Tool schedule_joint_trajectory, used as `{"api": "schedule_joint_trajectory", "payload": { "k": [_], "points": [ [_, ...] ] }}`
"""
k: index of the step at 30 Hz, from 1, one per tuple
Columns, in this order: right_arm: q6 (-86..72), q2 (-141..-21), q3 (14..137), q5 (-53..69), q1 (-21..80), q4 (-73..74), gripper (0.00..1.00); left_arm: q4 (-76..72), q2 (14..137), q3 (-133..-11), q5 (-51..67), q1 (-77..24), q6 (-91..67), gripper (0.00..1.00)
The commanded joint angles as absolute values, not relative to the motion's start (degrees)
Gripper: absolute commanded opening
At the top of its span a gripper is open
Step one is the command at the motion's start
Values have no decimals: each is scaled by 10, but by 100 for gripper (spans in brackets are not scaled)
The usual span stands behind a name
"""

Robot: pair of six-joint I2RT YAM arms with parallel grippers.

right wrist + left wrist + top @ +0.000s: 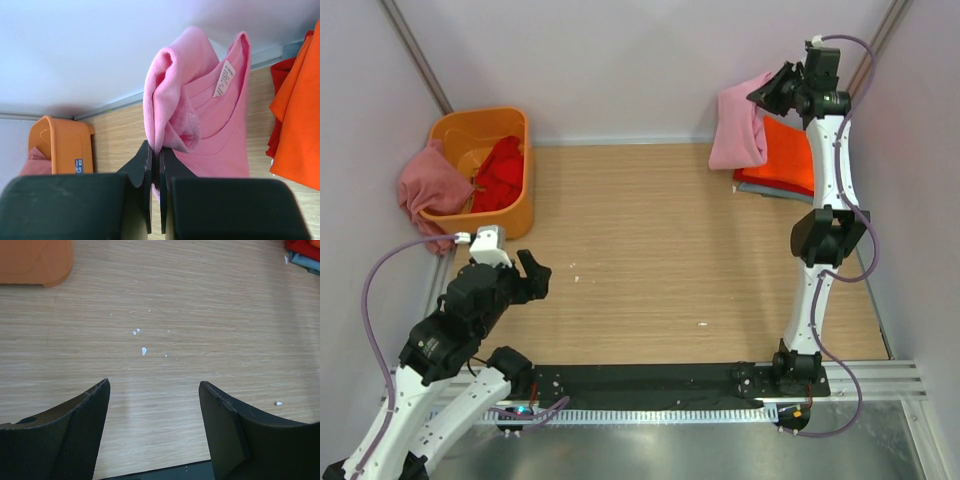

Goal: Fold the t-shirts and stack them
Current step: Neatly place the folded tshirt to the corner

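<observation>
Pink t-shirt, white neck label, print illegible

The left gripper hangs parted over the wooden table; white flecks lie just ahead, between the jaws.

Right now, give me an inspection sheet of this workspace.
Surface: pale wood-grain tabletop.
Job's things: light pink cotton t-shirt held aloft; folded orange t-shirt stacked above grey-blue t-shirt; red t-shirt inside, dusty rose t-shirt draped over, rigid orange plastic tub.
Clutter: small white specks.
Grippers: left gripper open above tabletop; right gripper shut on light pink cotton t-shirt.
Cables: purple cables looping along both arms.
Surroundings: plain pale walls.
</observation>
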State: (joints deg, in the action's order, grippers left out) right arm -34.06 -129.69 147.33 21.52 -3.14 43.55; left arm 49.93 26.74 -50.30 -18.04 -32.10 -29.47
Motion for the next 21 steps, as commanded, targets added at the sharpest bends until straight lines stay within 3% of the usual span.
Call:
{"api": "schedule_joint_trajectory", "payload": {
  "k": [1,9,15,21],
  "points": [
    [-363,-1287,1510,218,-32,378,1,474,271,-499,-185,-315,-289,73],
    [-385,-1273,1514,248,-98,372,1,470,276,-497,-180,-313,-287,73],
    [-355,-1250,1448,260,-136,372,1,470,278,-497,-177,-312,-287,73],
    [-351,-1298,1413,309,-188,355,1,470,276,-497,-180,-311,-287,73]
  ]
}}
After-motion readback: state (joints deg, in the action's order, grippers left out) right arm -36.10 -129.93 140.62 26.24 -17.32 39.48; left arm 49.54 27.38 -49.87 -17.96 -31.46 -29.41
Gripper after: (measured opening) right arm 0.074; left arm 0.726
